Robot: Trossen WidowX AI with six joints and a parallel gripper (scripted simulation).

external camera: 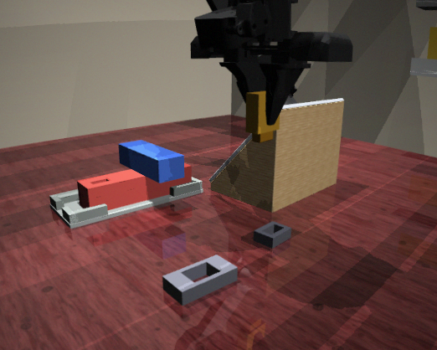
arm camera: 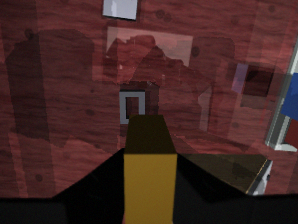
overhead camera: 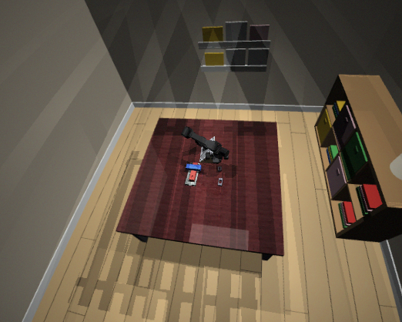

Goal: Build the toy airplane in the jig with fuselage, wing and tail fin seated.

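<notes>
My gripper (external camera: 263, 110) is shut on the yellow tail fin (external camera: 254, 115) (arm camera: 150, 185), which hangs in the air with its tab pointing down. The red fuselage (overhead camera: 192, 176) (external camera: 115, 194) lies in the pale cradle (external camera: 132, 208) and looks flat. Its small tail socket shows empty at the left end in the exterior view. The blue wing (overhead camera: 193, 166) (external camera: 138, 155) (arm camera: 290, 97) lies crosswise on top of the fuselage towards the other end. Its tab and socket are hidden. The fin is well apart from the fuselage. The fingertips cannot be made out in the top view.
A small grey holder (external camera: 264, 239) (arm camera: 122, 107) stands on the table below the gripper, with a larger grey holder (external camera: 212, 289) (arm camera: 120, 9) nearer the exterior camera. A wooden wedge-shaped block (external camera: 308, 155) (arm camera: 225, 167) stands close behind the held fin.
</notes>
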